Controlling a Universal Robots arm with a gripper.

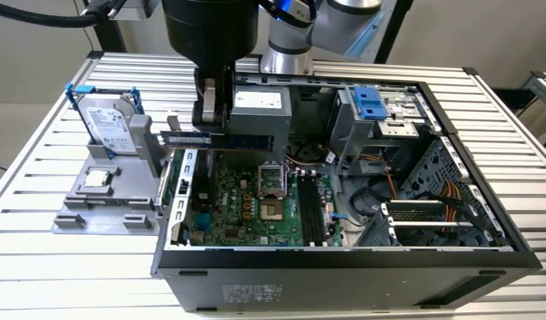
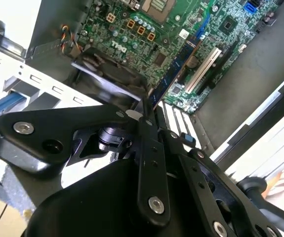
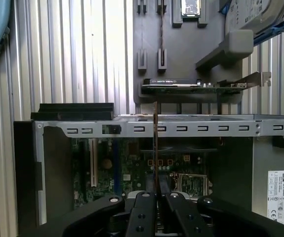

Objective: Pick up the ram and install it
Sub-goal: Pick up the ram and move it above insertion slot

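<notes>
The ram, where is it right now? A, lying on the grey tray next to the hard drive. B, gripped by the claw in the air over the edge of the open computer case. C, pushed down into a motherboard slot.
B: in the exterior view the claw is shut on the ram, which hangs level over the edge of the computer case, clear of the motherboard.

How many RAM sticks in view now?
2: the ram, clamped in the gripper, over the rim of the computer case on the exterior view's left, and one standing in the grey tray's holders. Others may be hidden inside.
</notes>
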